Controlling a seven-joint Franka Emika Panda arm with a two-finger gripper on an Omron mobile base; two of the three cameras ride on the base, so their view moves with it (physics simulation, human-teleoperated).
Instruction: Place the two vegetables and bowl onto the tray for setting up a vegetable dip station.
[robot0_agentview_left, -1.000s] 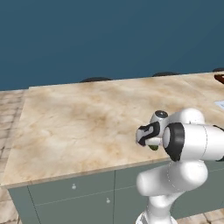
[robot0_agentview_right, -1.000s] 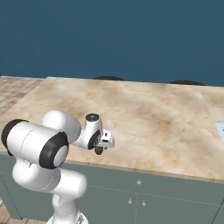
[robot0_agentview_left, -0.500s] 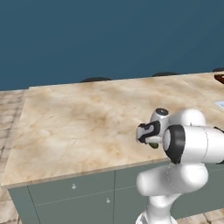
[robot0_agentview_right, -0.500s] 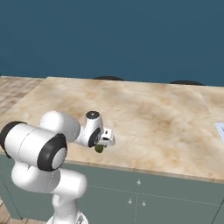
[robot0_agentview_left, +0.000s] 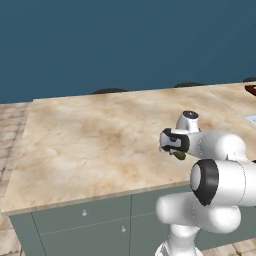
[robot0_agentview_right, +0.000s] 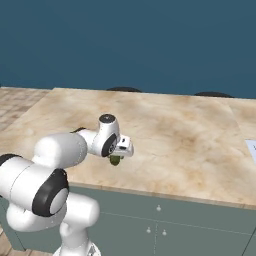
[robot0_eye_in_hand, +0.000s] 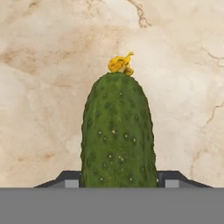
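Pincer (robot0_eye_in_hand: 117, 179) clenched on cucumber (robot0_eye_in_hand: 117, 135), fingers at 3 and 9 o'clock, over counter (robot0_agentview_left: 90, 135) near front edge. Risk: grip near one end, veg could pivot or slip in transit.

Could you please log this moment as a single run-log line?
phase: lift | gripper: shut on dark green bumpy cucumber | cucumber: between finger tips, above beige marble counter | tray: not yet loaded

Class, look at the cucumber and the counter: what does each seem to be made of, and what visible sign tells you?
Cucumber: vegetable skin, dark green and matte, dotted with pale bumps, a dried yellow blossom at its tip.
Counter: probably polished marble or a similar stone, beige with brown veins and fine cracks; a printed laminate could look the same.
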